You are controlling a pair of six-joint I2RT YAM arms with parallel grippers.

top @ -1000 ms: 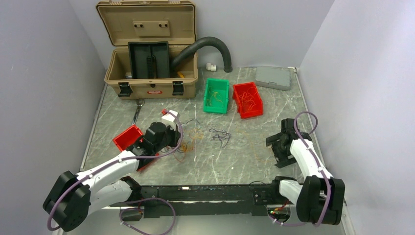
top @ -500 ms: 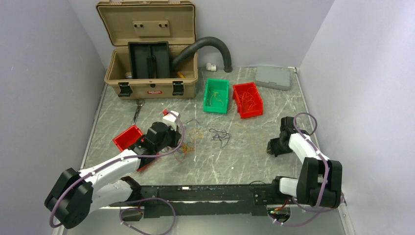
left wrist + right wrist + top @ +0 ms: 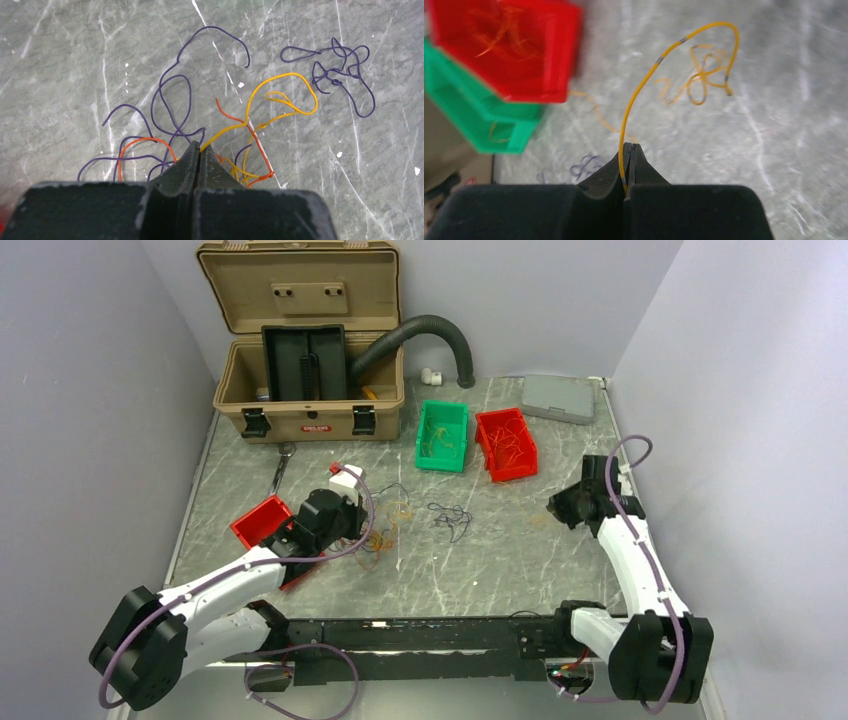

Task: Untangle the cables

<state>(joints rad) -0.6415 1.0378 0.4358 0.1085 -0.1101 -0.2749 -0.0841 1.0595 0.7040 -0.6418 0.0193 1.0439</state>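
The grey marbled table [image 3: 480,570] carries the work. A red plastic bin [image 3: 506,444] and a green plastic bin [image 3: 443,435] sit side by side at its far side, each with loose strands inside.

The left gripper [image 3: 200,150] sits low at the main tangle of thin purple, orange and yellow wires [image 3: 175,120] on the table's left half. Its jaws are pressed together on a yellow strand [image 3: 286,74] that runs out from between the tips, so it looks like the anchor.

The right gripper [image 3: 628,150], well apart on the right side, has its jaws clamped on a single thin yellow wire with grey bands [image 3: 659,60]. That wire arcs away to a small curl [image 3: 699,80] hanging in the air. It does not reach the tangle.

The step in hand seems to be carrying this loose wire away. It is best carried slowly, with an eye on the curl. The wire is hair-thin, so a jerk may slip it from the grip.
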